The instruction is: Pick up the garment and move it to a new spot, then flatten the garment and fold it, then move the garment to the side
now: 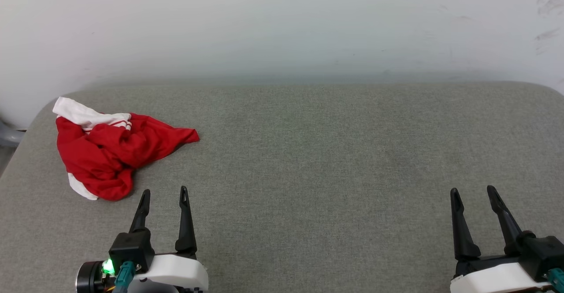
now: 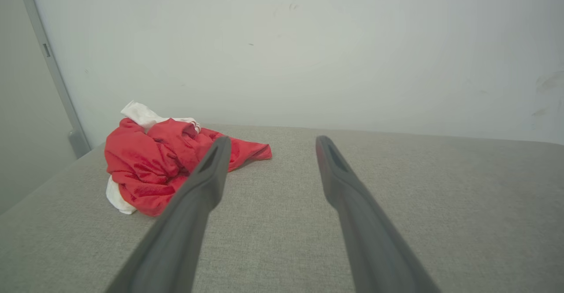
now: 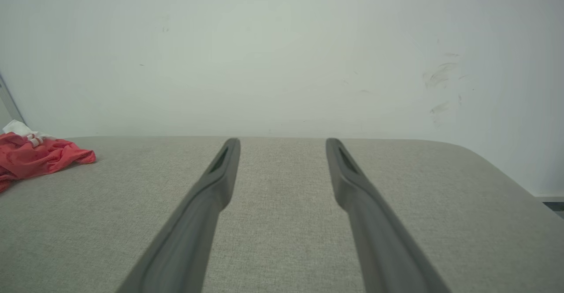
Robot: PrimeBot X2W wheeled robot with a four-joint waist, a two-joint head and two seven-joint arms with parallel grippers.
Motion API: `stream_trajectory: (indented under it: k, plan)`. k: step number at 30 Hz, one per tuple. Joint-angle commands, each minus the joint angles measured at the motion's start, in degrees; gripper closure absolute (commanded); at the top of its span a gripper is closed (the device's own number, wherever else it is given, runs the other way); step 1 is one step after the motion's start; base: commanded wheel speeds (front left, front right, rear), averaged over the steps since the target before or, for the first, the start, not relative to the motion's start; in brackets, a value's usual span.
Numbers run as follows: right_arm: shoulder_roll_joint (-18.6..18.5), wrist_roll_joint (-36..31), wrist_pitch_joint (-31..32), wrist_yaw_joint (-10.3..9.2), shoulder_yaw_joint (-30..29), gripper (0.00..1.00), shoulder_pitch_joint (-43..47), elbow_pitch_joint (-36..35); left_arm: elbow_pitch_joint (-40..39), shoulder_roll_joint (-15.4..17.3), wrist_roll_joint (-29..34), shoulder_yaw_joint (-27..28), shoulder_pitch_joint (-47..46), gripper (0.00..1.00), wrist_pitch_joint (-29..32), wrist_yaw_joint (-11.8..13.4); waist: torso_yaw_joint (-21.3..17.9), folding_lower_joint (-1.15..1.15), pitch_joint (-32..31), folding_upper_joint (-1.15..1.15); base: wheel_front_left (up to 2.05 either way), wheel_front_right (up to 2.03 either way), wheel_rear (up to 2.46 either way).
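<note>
Where the grey fabric desk (image 1: 308, 152) nears its far left corner, the garment (image 1: 105, 156) lies crumpled in a heap: bright red cloth, white sleeve patches at top and bottom, striped trim near the top. The left fingers (image 1: 185, 218), near it, and the right fingers (image 1: 459, 222), well apart, are spread wide and hold nothing.

Just sitting there: a grey woven-fabric pad (image 1: 335, 161) with rounded far corners, stretching out wide. Lying crumpled on it, way over by the far left corner: a red garment (image 1: 105, 156), bunching up in a heap, white sleeve bits poking out at the far and near ends, one red tip trailing toward the middle.
</note>
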Motion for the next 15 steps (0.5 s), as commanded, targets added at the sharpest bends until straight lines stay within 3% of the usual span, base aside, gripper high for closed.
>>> stream_trajectory:
  k: [1,15]
  plan:
    - [0.0,0.6,-0.1,-0.04,0.2,0.0,0.6,0.2,0.1,0.1,-0.1,0.1,0.5,0.0,-0.2,-0.3,0.0,0.0,0.0,0.0,0.0,0.0,0.0]
    - [0.0,1.0,-0.1,-0.04,0.4,0.0,0.9,0.4,1.0,0.1,-0.3,0.1,0.1,0.0,-0.2,-0.7,0.9,0.0,-0.2,0.0,0.0,0.0,0.0]
